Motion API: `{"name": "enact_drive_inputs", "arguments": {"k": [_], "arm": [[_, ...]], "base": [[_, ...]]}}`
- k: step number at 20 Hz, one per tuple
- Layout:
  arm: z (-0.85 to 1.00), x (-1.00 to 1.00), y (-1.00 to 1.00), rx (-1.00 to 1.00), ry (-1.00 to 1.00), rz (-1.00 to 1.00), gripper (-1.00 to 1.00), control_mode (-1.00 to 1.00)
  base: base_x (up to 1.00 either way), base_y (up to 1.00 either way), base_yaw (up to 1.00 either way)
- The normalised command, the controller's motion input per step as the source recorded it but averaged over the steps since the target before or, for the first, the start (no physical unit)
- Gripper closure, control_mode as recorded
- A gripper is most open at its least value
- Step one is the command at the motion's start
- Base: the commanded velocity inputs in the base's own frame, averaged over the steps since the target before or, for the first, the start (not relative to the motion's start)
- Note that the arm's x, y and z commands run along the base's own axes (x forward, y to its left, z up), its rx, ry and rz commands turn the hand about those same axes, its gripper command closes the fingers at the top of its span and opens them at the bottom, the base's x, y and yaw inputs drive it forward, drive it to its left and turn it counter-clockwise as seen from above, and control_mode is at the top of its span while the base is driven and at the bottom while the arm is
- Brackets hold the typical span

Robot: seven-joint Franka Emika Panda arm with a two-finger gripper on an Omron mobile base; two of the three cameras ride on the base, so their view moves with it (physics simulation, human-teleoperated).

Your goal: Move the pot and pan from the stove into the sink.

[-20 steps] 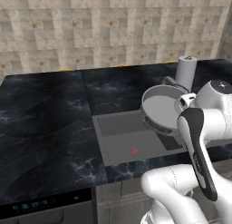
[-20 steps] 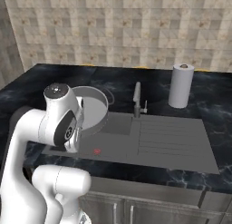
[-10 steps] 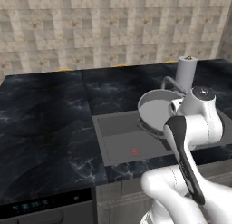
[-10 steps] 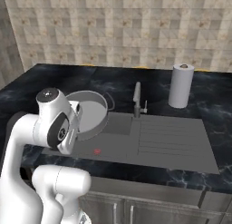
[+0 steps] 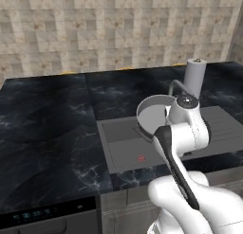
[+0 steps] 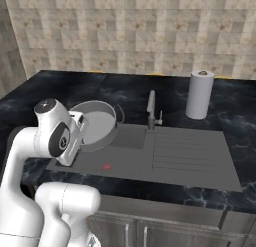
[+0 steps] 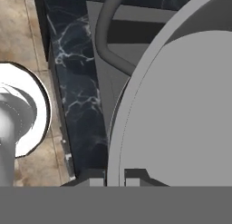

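Note:
The pot [image 5: 153, 115] [image 6: 98, 127] is a round silver-grey vessel with a pale grey inside. It hangs tilted above the left part of the sink [image 5: 124, 150] [image 6: 131, 160], a dark grey recessed basin. My gripper [image 5: 167, 118] [image 6: 82, 127] [image 7: 115, 179] is shut on the pot's rim, which runs between the two fingertips in the hand view. There the pot [image 7: 181, 119] takes up the right side. The pan and the stove are out of view.
The curved grey faucet [image 5: 173, 86] [image 6: 151, 109] [image 7: 106, 32] stands behind the basin, close to the pot. A white paper towel roll [image 5: 195, 76] [image 6: 199, 94] [image 7: 20, 110] stands on the dark marble counter behind the ribbed drainboard [image 6: 187, 153].
My arm has carried the pot a little to the left and slightly lower over the basin. The grip on the rim has stayed the same.

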Motion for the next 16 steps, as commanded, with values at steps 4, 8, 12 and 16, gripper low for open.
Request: {"name": "enact_drive_inputs", "arguments": {"k": [4, 8, 12, 16], "arm": [[-0.04, 0.12, 0.08, 0.00, 0.00, -0.04, 1.00, -1.00], [-0.01, 0.00, -0.13, 0.09, 0.00, 0.04, 1.00, -1.00], [-0.01, 0.00, -0.14, 0.16, 0.00, 0.03, 1.00, -1.00], [0.00, 0.00, 0.00, 0.08, 0.00, 0.00, 1.00, -1.00]], "base": [[0.00, 0.00, 0.00], [0.00, 0.00, 0.00], [0.00, 0.00, 0.00], [0.00, 0.00, 0.00]]}}
